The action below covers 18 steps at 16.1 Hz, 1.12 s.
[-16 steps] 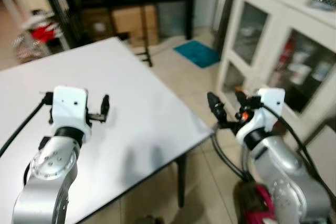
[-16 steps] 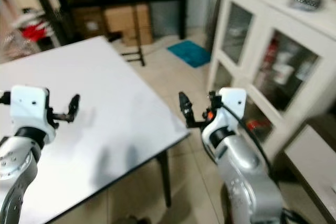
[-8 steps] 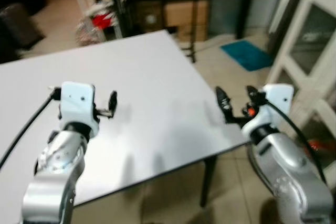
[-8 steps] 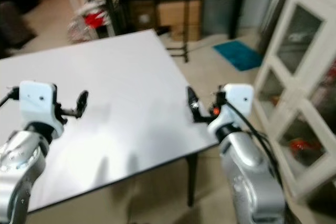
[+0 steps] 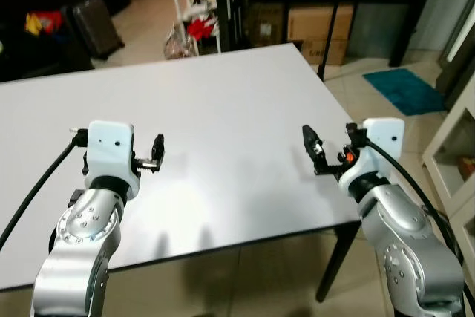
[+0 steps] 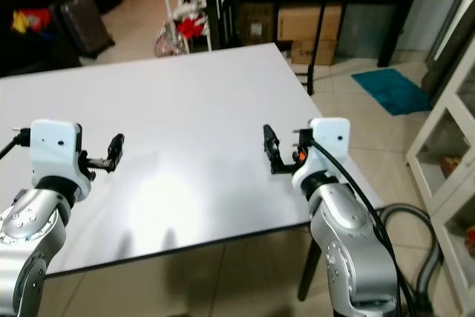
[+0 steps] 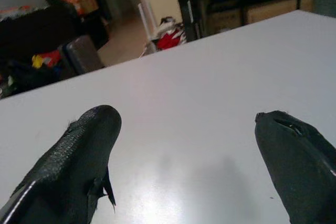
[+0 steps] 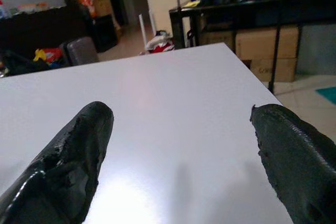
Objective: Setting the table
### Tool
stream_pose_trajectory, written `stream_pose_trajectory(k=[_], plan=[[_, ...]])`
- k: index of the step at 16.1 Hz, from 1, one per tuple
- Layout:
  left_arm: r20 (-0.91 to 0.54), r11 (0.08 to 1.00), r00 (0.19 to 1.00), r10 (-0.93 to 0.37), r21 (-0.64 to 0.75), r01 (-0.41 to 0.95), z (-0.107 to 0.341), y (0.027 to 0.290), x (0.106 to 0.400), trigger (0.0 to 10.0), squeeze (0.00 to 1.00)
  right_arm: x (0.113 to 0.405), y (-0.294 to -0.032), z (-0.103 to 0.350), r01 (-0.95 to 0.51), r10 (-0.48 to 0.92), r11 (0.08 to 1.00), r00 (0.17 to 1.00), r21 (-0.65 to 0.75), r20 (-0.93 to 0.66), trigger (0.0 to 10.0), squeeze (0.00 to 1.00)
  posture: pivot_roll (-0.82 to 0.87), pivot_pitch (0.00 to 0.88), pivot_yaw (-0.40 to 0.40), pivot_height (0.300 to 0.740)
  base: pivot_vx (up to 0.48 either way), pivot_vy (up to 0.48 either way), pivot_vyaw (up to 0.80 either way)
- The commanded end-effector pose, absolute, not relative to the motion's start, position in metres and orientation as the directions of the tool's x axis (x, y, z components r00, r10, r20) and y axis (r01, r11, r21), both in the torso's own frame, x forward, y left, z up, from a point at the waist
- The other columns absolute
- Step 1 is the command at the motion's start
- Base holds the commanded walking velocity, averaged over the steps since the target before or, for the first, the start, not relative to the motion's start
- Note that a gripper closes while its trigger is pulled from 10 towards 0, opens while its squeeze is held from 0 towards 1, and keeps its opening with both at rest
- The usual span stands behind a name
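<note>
Left gripper [image 7: 184, 145], right gripper [image 8: 181, 156] spread wide, empty, above smooth white table [image 5: 223, 109].

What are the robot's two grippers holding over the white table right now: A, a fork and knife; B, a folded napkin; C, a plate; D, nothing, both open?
D: the left gripper and right gripper hover open over the white table, fingers apart, nothing between them.
</note>
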<state>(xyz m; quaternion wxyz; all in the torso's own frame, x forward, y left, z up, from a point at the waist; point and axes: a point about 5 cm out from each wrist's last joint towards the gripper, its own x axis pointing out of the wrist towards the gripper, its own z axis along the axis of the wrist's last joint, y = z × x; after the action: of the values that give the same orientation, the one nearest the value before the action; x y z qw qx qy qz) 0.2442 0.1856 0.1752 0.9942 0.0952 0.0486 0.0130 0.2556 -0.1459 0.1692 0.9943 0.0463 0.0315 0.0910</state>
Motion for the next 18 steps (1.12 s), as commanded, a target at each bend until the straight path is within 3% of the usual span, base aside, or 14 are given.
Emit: stream_pose_trajectory(k=[1,5,18], plan=[[-0.103,0.978,0.993,0.063,0.206,-0.041,0.1737,0.1901,0.2446,10.0,0.0,0.256,-0.1396,0.1701,-0.203,0.209,0.973,0.977,0.114,-0.046,10.0,0.0,-0.15,0.0,0.072,0.74,0.0,0.292,0.0],[-0.104,0.977,0.992,0.067,0.21,-0.044,0.1736,0.1896,0.2476,10.0,0.0,0.2556,-0.1406,0.1661,-0.18,0.196,0.966,0.978,0.186,-0.069,10.0,0.0,-0.15,0.0,0.071,0.74,0.0,0.331,0.0],[-0.107,0.976,0.991,0.081,0.211,-0.057,0.1744,0.1924,0.2445,10.0,0.0,0.263,-0.1346,0.166,-0.21,0.22,0.969,0.973,0.131,-0.068,10.0,0.0,-0.12,0.0,0.064,0.74,0.0,0.378,0.06]])
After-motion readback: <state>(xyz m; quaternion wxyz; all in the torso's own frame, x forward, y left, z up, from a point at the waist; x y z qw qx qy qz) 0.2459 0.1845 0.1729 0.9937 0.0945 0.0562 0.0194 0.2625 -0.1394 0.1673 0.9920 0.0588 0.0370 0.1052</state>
